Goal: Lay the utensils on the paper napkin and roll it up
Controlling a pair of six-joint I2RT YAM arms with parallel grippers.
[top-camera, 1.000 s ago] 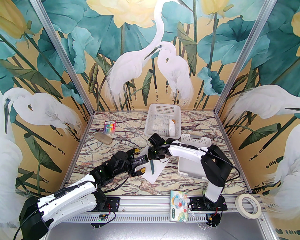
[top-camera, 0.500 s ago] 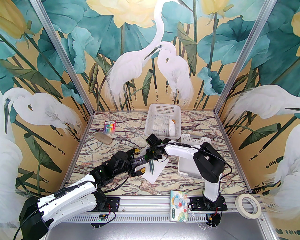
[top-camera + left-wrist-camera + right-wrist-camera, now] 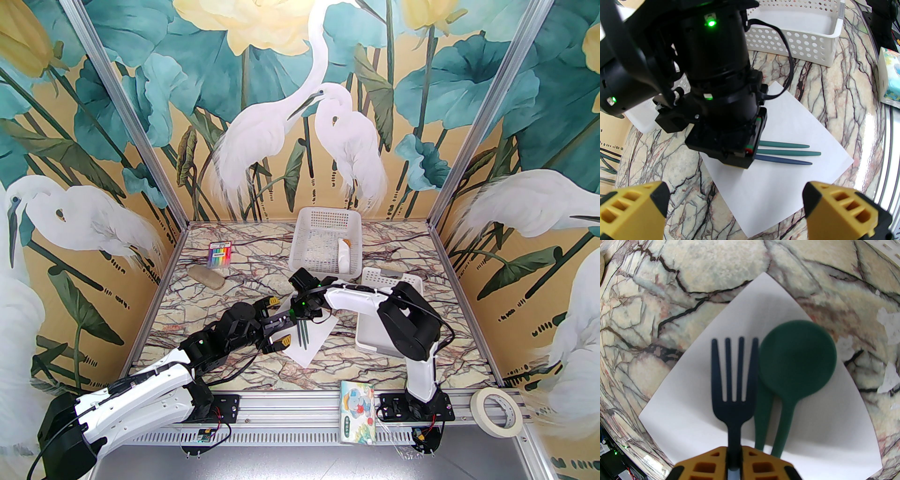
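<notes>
The white paper napkin [image 3: 315, 344] [image 3: 787, 185] [image 3: 689, 390] lies as a diamond at the table's centre. My right gripper [image 3: 302, 318] [image 3: 734, 459] is shut on the handle of a dark fork [image 3: 733, 371], held low over the napkin with its tines pointing away. Right beside the fork, a green round-bowled spoon [image 3: 796, 361] rests on the napkin, with a second green handle [image 3: 763, 418] alongside. In the left wrist view three slim handles [image 3: 787, 153] stick out from under the right gripper. My left gripper [image 3: 279, 323] [image 3: 740, 211] stands open at the napkin's left edge, holding nothing.
A white basket [image 3: 328, 218] at the back holds a paper-wrapped orange-tipped item [image 3: 344, 255]. Another white basket [image 3: 372, 344] sits right of the napkin. A crayon pack [image 3: 219, 255] and a beige stone-like lump [image 3: 206, 276] lie far left. Tissue pack [image 3: 358, 412] and tape roll [image 3: 497, 412] sit on the front rail.
My right arm has shifted a little to the left with the fork, so a second handle now shows beside the first on the napkin. The left arm has not moved.
</notes>
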